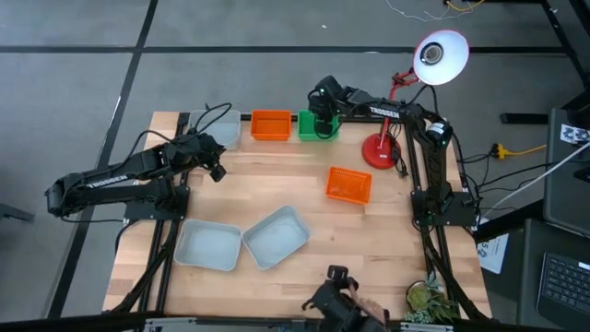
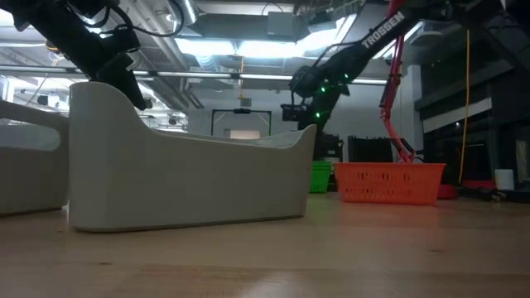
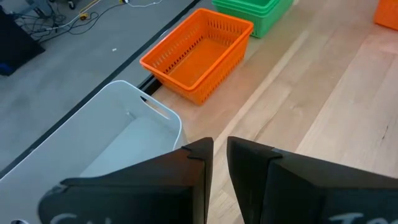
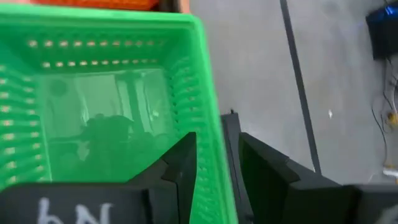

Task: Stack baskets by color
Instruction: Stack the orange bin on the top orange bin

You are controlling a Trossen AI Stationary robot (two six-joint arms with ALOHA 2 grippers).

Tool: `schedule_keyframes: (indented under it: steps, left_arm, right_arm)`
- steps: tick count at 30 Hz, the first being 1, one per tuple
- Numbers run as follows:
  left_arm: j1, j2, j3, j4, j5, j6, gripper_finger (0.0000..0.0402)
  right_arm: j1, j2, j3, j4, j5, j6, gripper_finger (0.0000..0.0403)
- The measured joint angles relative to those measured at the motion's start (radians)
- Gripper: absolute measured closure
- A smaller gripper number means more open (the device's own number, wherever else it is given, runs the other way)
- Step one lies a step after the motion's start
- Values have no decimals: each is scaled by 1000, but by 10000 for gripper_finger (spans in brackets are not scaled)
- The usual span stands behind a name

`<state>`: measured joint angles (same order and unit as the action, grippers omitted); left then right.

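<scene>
A green basket stands at the table's far edge, and my right gripper is part open just over it; in the left wrist view the green basket shows two rims, one inside the other. Left of it stand an orange basket and a white basket. A second orange basket stands at mid right. Two white baskets stand near the front. My left gripper hovers by the far white basket, a narrow gap between its fingers and nothing in it. My right gripper has the green basket's far wall at the rim below its two fingers, and nothing between them. The fingers come slanting down from the table's right. The basket is not lifted.
A red desk lamp stands right of the green basket, its white shade beyond the far edge. A small plant sits at the near right corner. Bare wood lies in the table's middle.
</scene>
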<state>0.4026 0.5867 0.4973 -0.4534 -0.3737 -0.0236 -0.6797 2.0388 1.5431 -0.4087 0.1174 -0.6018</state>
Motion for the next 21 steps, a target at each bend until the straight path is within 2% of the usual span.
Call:
schedule_keyframes:
  steps: [3,6,8,11,13,16,21]
  left_arm:
    - [0,0,0,0,0,0,360]
    - [0,0,0,0,0,-1,360]
    - [0,0,0,-1,0,-15,360]
    - [0,0,0,-1,0,-25,360]
    - [0,0,0,-1,0,-25,360]
    - [0,0,0,-1,0,-25,360]
    - [0,1,0,-2,0,-20,360]
  right_arm:
    - [42,-8,65,-111,83,78,283]
    - [94,-35,146,-314,114,158,283]
    - [128,-59,194,-494,106,242,283]
    - [169,-89,233,-753,35,391,283]
    - [191,-110,231,-895,-11,468,283]
    - [224,-150,181,-1020,-21,564,283]
    - [270,-212,9,-1034,-23,685,283]
